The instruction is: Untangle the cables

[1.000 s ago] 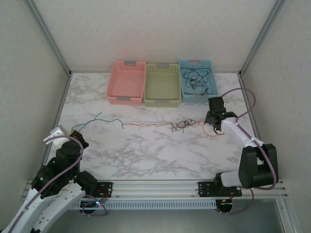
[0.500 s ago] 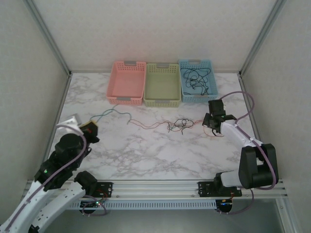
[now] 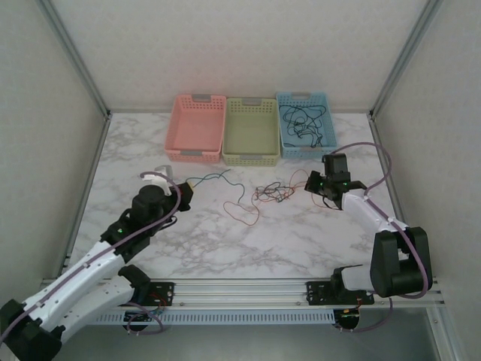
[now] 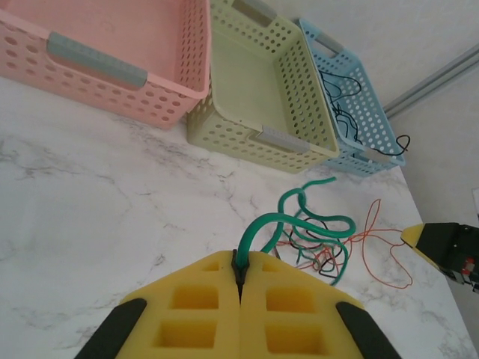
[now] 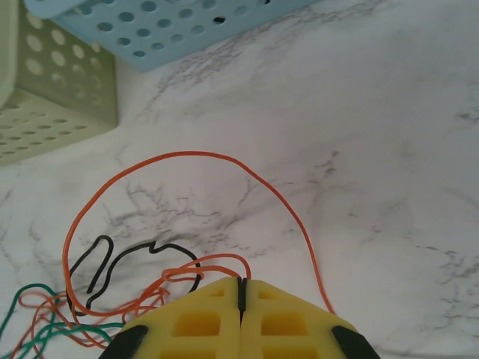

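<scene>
Cables (image 3: 272,194) lie in a loose tangle at the middle of the marble bench (image 3: 225,241), just below the green basket (image 3: 251,156). At centre left we see the left fingers (image 4: 221,288) pressed together on a green strand. At centre right the right fingers (image 5: 224,299) pinch an orange strand. More black wire sits in the blue basket (image 3: 301,152).

Polished marble-look table (image 3: 225,241), matt plastic baskets (image 4: 299,97) beyond the left gripper (image 4: 239,271), its pads (image 4: 194,299) moulded yellow, cables (image 4: 329,220) smooth-coated.
</scene>
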Controlling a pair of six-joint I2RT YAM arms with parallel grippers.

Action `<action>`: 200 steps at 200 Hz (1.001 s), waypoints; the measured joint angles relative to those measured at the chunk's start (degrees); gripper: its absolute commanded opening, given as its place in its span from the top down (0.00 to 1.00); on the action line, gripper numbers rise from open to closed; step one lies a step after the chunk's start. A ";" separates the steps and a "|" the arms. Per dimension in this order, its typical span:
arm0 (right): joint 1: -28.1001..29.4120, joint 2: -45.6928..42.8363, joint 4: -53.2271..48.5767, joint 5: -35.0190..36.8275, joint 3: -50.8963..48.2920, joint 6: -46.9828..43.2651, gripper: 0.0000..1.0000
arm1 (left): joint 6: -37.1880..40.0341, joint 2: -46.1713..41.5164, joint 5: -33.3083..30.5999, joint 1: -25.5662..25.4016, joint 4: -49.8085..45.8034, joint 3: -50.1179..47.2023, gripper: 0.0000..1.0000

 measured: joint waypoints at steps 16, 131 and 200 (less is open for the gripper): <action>0.37 0.00 0.50 -1.22 0.00 -0.02 1.00 | 0.09 1.88 -0.04 0.00 4.83 -2.58 1.00; 1.53 0.00 0.79 -2.01 0.00 -0.26 1.00 | 6.23 17.97 -12.76 6.78 6.10 17.27 1.00; 1.79 0.00 0.74 -1.99 0.00 -0.48 1.00 | 5.99 41.75 -14.27 16.11 5.16 36.52 1.00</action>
